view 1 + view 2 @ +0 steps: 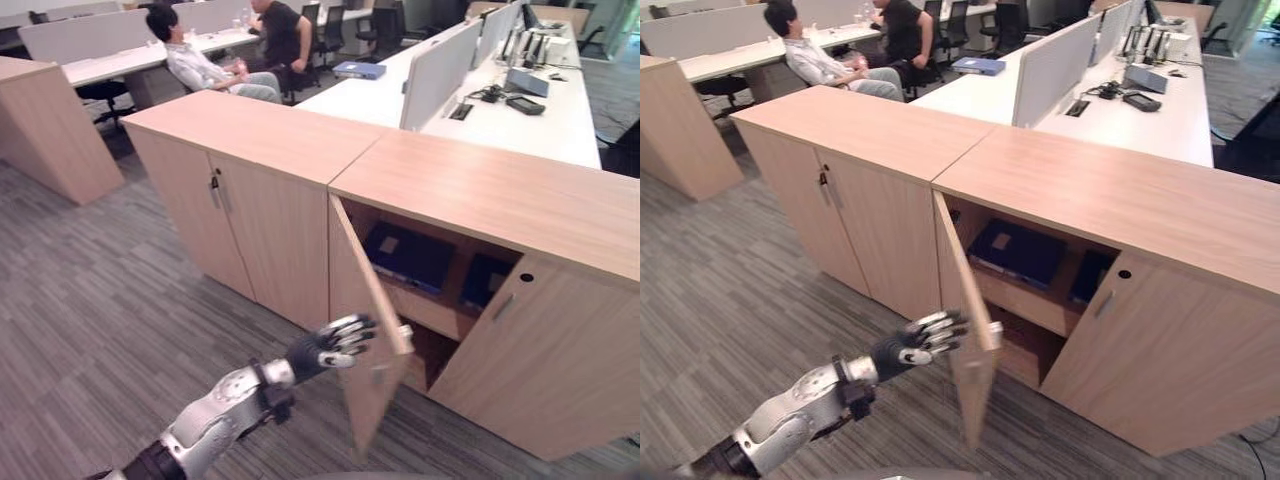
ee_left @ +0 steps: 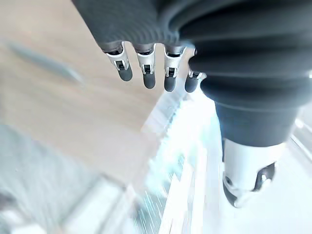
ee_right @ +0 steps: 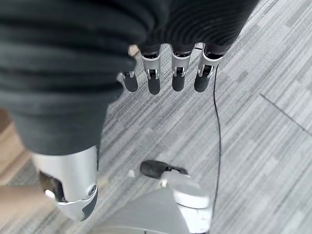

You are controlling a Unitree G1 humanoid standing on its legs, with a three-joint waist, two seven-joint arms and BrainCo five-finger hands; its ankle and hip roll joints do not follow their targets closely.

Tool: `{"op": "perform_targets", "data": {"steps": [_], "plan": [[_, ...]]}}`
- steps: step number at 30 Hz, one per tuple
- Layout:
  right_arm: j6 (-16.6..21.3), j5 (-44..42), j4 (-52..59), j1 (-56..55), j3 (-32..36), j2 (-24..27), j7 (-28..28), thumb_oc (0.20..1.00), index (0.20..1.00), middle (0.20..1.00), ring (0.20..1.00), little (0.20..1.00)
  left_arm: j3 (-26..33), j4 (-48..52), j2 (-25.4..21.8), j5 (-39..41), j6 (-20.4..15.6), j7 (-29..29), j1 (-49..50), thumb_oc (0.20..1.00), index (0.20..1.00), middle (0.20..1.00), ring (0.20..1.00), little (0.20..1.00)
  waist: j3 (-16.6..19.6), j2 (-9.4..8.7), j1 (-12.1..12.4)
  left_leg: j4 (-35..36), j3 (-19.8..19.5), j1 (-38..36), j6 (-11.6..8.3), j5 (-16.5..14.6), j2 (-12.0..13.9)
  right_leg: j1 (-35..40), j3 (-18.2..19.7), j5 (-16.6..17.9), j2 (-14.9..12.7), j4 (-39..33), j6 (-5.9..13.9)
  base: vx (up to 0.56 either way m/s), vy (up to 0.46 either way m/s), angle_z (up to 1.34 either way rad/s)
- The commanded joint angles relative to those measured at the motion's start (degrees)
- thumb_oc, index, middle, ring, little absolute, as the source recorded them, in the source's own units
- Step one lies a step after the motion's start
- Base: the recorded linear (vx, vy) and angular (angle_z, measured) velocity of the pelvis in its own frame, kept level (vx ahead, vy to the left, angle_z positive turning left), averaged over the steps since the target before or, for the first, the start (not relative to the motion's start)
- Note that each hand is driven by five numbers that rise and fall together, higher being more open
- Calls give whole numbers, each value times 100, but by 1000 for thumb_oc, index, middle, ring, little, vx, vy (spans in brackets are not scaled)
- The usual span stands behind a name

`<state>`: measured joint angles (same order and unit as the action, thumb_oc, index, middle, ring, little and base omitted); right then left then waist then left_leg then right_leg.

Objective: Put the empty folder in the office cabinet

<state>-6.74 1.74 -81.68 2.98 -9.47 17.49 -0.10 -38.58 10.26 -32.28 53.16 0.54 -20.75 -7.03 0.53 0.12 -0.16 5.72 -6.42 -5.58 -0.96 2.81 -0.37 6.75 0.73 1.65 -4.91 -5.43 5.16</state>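
The office cabinet (image 1: 500,190) stands before me with its left door (image 1: 360,300) swung open towards me. On the upper shelf inside lies a dark blue folder (image 1: 410,255), and a second blue folder (image 1: 485,280) leans beside it, half hidden by the closed right door (image 1: 540,360). My left hand (image 1: 330,347) is stretched out at the outer face of the open door, its fingers (image 2: 146,73) relaxed and holding nothing. My right hand (image 3: 165,78) hangs over the carpet, fingers straight, empty.
A second cabinet (image 1: 250,210) with closed doors and a key (image 1: 214,190) joins on the left. Behind are white desks with partitions; another blue folder (image 1: 358,69) lies on one. Two people (image 1: 200,60) sit at the far desks. Grey carpet (image 1: 100,320) spreads to the left.
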Motion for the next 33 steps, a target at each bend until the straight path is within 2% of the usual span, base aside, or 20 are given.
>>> {"op": "perform_targets", "data": {"steps": [1, 6, 10, 12, 13, 14, 17, 23, 26, 29, 31, 33], "plan": [[35, 189, -459, 404, -223, 197, -100, 1000, 1000, 1000, 1000, 1000, 308, -82, 33, 156, -433, 25, -542, 1000, 1000, 1000, 1000, 1000, -29, 47, -17, -72, -131, -272, 106, -917, -188, 68, -433, -467, 301, 43, 44, 0, 0, 0], [58, 153, -447, 365, -196, 205, -104, 1000, 1000, 1000, 1000, 1000, 481, 99, -13, 185, -466, 51, -249, 1000, 1000, 1000, 1000, 1000, -35, 37, 32, -72, -190, -298, 107, -915, -194, 116, -488, -485, 302, 43, 30, 6, -8, 6], [40, 114, -486, 409, -143, 243, -141, 1000, 1000, 1000, 1000, 1000, 690, -53, 25, -196, -577, 222, 69, 1000, 1000, 1000, 1000, 1000, -31, 30, 93, -72, -240, -312, 106, -911, -192, 154, -547, -516, 302, 43, 9, -5, -8, 10], [29, 74, -495, 415, -102, 239, -179, 1000, 1000, 1000, 1000, 1000, 863, -174, 88, -465, -644, 371, 261, 1000, 1000, 1000, 1000, 1000, -30, 35, 122, -72, -259, -312, 106, -905, -198, 162, -570, -527, 304, 43, 1, -6, -14, 6], [190, -121, -172, 366, -274, -94, -116, 1000, 1000, 1000, 1000, 1000, 1159, -342, 319, -889, -737, 759, 614, 1000, 1000, 1000, 1000, 1000, -18, -27, 137, -72, -294, -295, 100, -883, -196, 145, -562, -521, 309, 43, -16, -16, -32, 5], [213, -233, -156, 330, -191, -49, -110, 1000, 1000, 1000, 1000, 1000, 1307, -387, 271, -1106, -796, 807, 756, 1000, 1000, 1000, 1000, 1000, -25, -29, 144, -72, -302, -286, 98, -872, -194, 137, -558, -528, 314, 43, -20, -33, -42, 2], [172, -250, -234, 201, -52, -72, -181, 1000, 1000, 1000, 1000, 1000, 1698, -666, 317, -1737, -723, 992, 1158, 1000, 1000, 1000, 1000, 1000, -42, -36, 166, -72, -337, -239, 99, -833, -203, 109, -564, -516, 329, 43, -29, -23, -13, 0], [155, -316, -221, 93, 102, 24, -184, 1000, 1000, 1000, 1000, 1000, 2146, -1093, 413, -2320, -598, 1086, 1732, 1000, 1000, 1000, 1000, 1000, -59, -45, 206, -72, -363, -183, 107, -778, -194, 65, -599, -485, 328, 43, -34, -8, -3, 0], [177, -333, -177, 99, 72, 58, -206, 1000, 1000, 1000, 1000, 1000, 2307, -1760, 598, -2694, -570, 1147, 1954, 1000, 1000, 1000, 1000, 1000, -78, -57, 220, -72, -381, -127, 107, -734, -194, 22, -619, -472, 324, 43, -41, -52, -18, 3], [183, -308, -123, 133, -36, 87, -212, 1000, 1000, 1000, 1000, 1000, 2151, -3357, 875, -3081, -420, 1164, 1771, 1000, 1000, 1000, 1000, 1000, -110, -36, 181, -72, -385, -66, 102, -702, -192, -31, -646, -463, 323, 43, -46, -54, -14, 6], [183, -308, -122, 134, -35, 89, -211, 1000, 1000, 1000, 1000, 1000, 2148, -3366, 879, -3081, -425, 1164, 1765, 1000, 1000, 1000, 1000, 1000, -111, -34, 181, -72, -386, -65, 102, -702, -192, -32, -647, -463, 323, 43, -46, -15, -2, 0], [231, -345, -23, -17, -136, 88, -188, 1000, 1000, 1000, 1000, 1000, 2178, -5646, 1437, -3358, -237, 1236, 1470, 1000, 1000, 1000, 1000, 1000, -121, -13, 75, -72, -344, -28, 94, -686, -182, -80, -625, -456, 327, 43, -68, -58, -18, 3]]}}
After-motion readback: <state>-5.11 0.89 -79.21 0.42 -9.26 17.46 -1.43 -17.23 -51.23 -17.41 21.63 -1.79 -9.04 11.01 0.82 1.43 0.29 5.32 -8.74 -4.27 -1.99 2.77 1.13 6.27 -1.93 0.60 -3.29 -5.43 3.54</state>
